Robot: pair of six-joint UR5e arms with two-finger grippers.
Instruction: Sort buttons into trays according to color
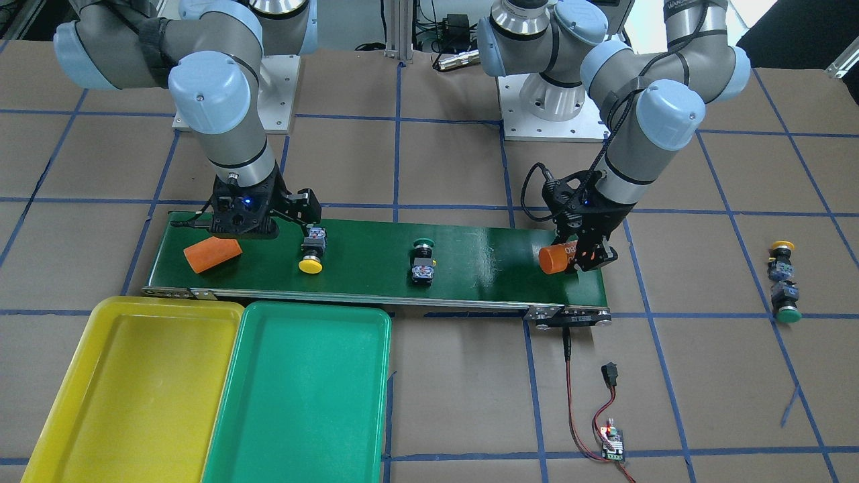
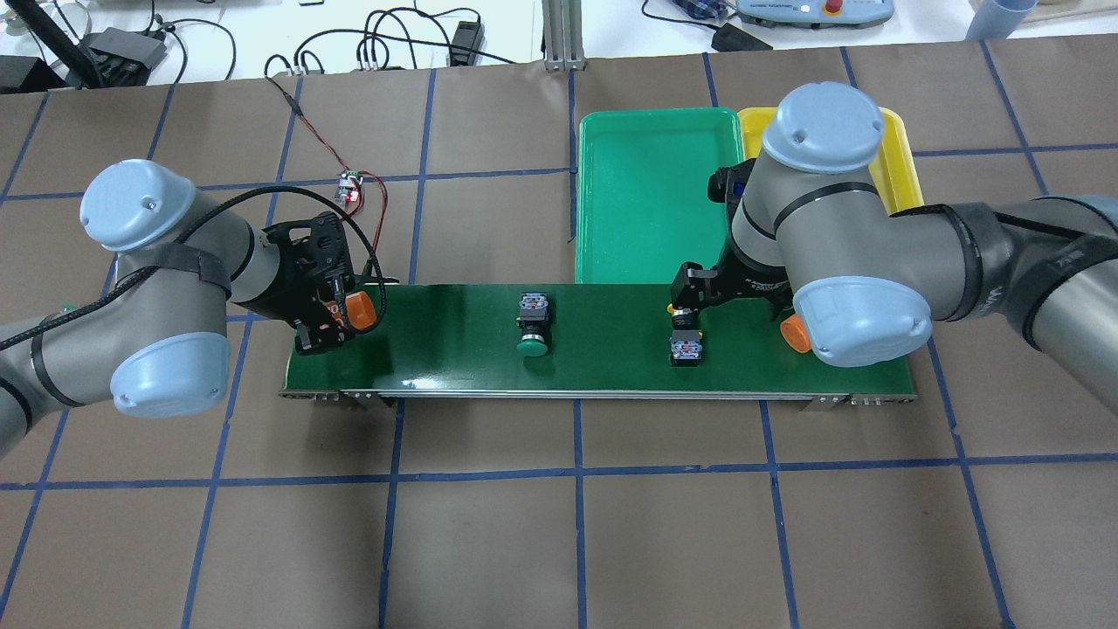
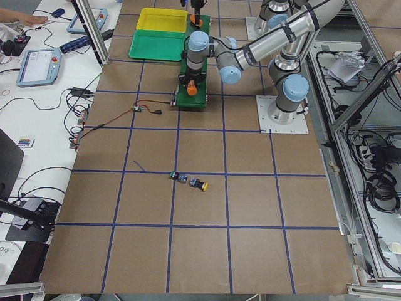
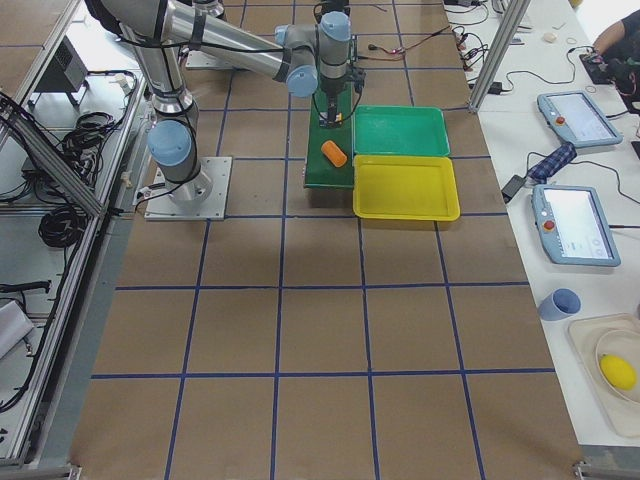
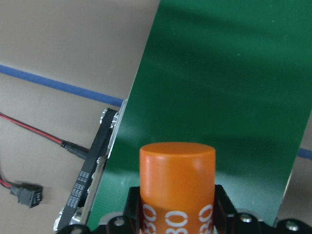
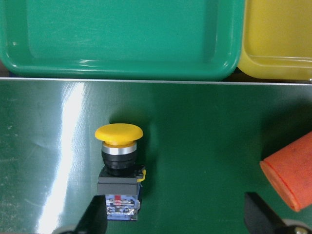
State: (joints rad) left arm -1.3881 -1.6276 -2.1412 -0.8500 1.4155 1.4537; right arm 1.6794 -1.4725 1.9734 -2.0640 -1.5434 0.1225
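The left gripper [image 5: 177, 208] is clamped on an orange cylinder [image 5: 177, 170] at the conveyor belt [image 6: 204, 131] end. The right gripper [image 6: 175, 214] is spread wide, empty, with a yellow-capped button [image 6: 119, 163] lying between its fingers.

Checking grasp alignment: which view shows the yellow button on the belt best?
Right wrist view: the yellow button lies left of centre, with cap and body sharp. The front view shows it small. Overhead, the right end effector covers most of its cap. In the side views it is too small to tell.
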